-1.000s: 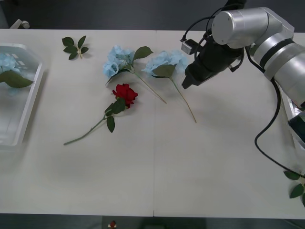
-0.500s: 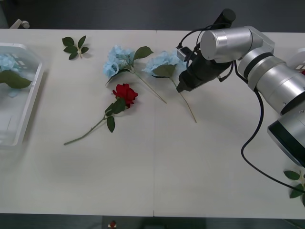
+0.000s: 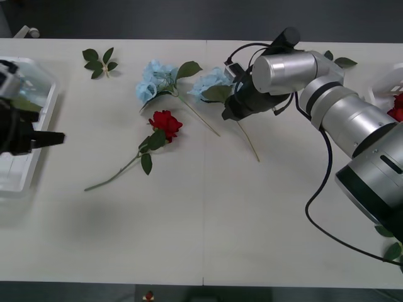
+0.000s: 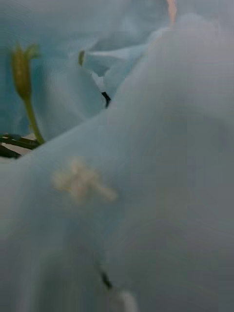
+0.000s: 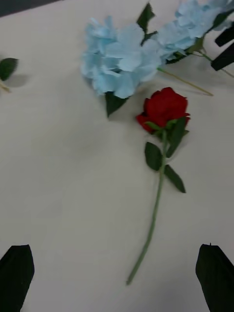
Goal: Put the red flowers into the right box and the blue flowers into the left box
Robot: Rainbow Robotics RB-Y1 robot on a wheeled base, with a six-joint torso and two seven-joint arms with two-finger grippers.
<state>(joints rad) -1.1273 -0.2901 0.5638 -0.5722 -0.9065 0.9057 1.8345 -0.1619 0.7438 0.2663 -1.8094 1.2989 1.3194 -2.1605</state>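
Right gripper lowered onto right blue flower, fingers open. Left gripper beside left box, fingers wide apart, red rose ahead on white desk.

Table: wide white top, running across the whole scene, with a thin seam down its middle from far edge to near edge.
Leaf sprig: small bunch of dark green leaves lying flat near the table's far edge, left of middle, well apart from everything else; its tip also shows at the edge of the left wrist view.
Loose leaves: a few green leaves at the near right edge of the table.
Floor: dark, beyond the far edge of the table.
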